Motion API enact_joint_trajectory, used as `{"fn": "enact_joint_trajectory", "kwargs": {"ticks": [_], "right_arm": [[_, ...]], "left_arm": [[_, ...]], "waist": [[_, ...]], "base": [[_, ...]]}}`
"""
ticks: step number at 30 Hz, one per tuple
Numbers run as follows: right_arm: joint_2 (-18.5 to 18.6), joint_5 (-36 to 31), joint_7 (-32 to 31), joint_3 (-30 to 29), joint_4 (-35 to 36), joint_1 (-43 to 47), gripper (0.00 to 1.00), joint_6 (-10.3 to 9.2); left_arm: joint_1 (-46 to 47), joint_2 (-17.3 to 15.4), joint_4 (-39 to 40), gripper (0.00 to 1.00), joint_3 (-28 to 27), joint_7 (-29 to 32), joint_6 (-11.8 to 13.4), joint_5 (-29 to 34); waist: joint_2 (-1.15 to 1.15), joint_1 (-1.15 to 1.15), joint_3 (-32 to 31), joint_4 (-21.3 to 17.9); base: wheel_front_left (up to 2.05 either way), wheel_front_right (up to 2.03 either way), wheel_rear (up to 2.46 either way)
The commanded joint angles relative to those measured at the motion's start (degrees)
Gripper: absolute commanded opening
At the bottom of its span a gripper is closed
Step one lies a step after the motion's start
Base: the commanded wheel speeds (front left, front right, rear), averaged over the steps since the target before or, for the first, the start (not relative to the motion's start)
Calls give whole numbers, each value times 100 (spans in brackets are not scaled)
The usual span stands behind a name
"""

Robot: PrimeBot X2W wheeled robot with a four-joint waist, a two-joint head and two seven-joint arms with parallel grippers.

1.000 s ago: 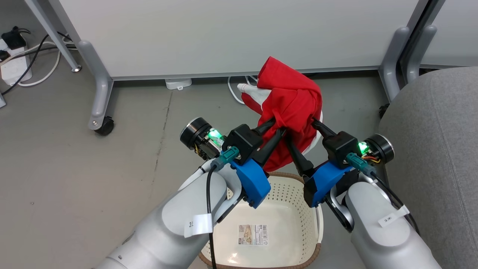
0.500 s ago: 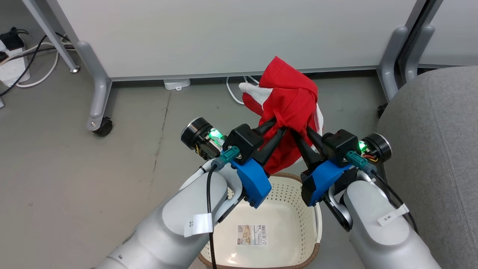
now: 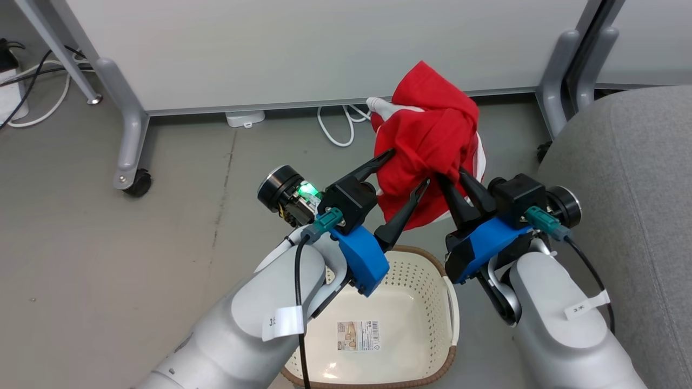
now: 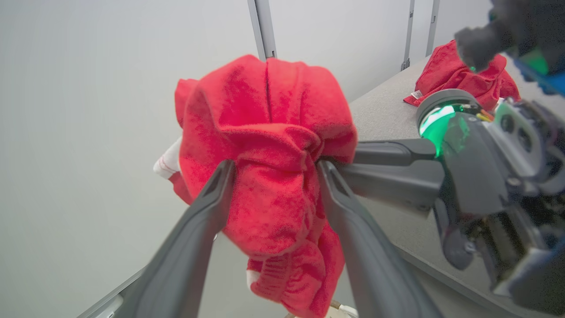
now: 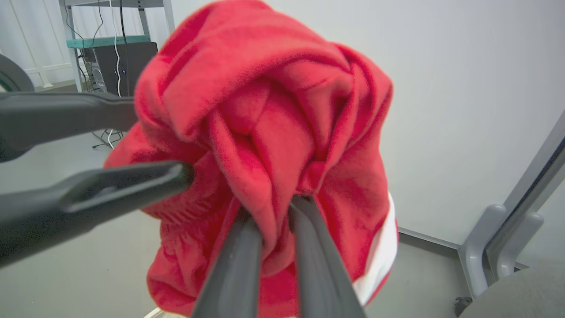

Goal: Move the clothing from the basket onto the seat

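Note:
A bunched piece of red clothing (image 3: 427, 143) with white trim hangs in the air above the floor, beyond the basket (image 3: 419, 273). My right gripper (image 3: 453, 177) is shut on a fold at its lower right side; in the right wrist view the fingers (image 5: 238, 260) pinch the red cloth (image 5: 265, 132). My left gripper (image 3: 408, 169) stands open, its fingers on either side of the cloth (image 4: 269, 145) without squeezing it. The cream basket holds only its paper label (image 3: 358, 336). The grey seat (image 3: 638, 183) is at the right; another red garment (image 4: 459, 75) lies on it.
A pale partition panel (image 3: 324, 48) on grey wheeled legs (image 3: 127, 135) stands behind the clothing. White cables (image 3: 338, 121) lie on the floor under it. More cables and a power strip (image 3: 21, 92) are at the far left. Open grey floor (image 3: 108, 259) lies left of the basket.
The right gripper closed on the clothing, then the left gripper opened and let go. The view has shifted a little to the right, and the bundle sits nearer the seat.

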State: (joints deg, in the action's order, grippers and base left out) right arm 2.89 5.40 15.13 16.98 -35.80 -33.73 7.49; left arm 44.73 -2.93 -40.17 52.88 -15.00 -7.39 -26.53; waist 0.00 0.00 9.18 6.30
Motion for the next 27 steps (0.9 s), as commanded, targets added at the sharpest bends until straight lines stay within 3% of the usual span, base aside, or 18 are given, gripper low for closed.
{"fn": "enact_joint_trajectory", "kwargs": {"ticks": [1, 10, 27], "right_arm": [[0, 60, 2, -82, 70, 67, 0, 1], [0, -29, 2, -542, 298, 127, 0, 1], [-1, 48, 3, -1321, 1061, 430, 0, 1]], "left_arm": [[-52, 7, 8, 100, -41, -27, 11, 53], [-189, -107, 120, 100, -237, -27, 26, 243], [-564, -262, 576, 100, -364, -22, -3, 561]], "waist": [[0, 0, 33, -57], [0, 0, 258, -549], [0, 0, 620, -2114]], "base": [[0, 0, 0], [0, 0, 0], [0, 0, 0]]}}
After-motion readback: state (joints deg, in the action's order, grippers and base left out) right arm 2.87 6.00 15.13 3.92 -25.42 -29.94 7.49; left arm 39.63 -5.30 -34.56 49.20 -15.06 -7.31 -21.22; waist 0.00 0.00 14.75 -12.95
